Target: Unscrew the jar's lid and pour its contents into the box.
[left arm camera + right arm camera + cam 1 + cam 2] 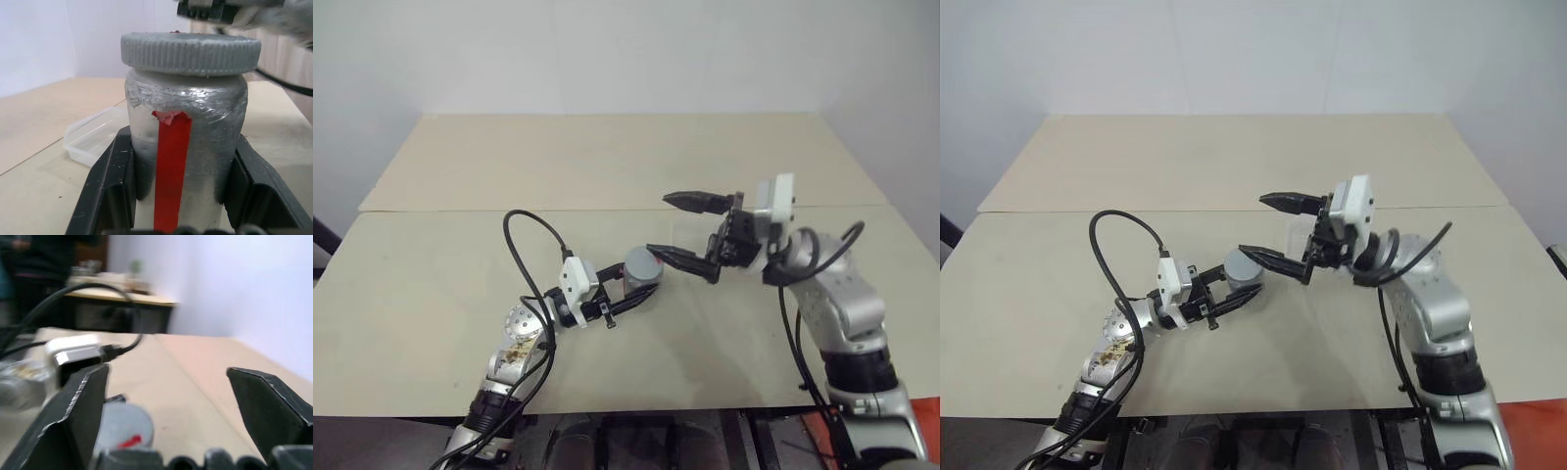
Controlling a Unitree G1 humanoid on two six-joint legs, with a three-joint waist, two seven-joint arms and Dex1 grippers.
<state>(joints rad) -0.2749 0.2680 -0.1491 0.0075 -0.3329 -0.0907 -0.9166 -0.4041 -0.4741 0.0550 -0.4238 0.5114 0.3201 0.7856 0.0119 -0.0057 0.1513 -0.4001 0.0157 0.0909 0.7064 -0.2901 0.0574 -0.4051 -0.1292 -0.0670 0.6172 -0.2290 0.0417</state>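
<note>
Nearest in the head view, the left gripper (625, 295) is clenched on the jar (639, 271) above the table (607, 166); the right gripper (677, 227) gapes beside it.

Left wrist view: the rigid, probably light jar keeps its ribbed lid (190, 53); that ribbing offers the best hold. The box (93, 141) lies beyond.

Right wrist view: both fingers (78, 406) stand wide, with the lid below them.

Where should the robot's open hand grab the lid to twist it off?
Grab the lid by its ribbed rim, coming from above. The left hand already clamps the jar lower down, so only the top is free. The rim juts out past the jar and looks grippy for the open right hand.
</note>
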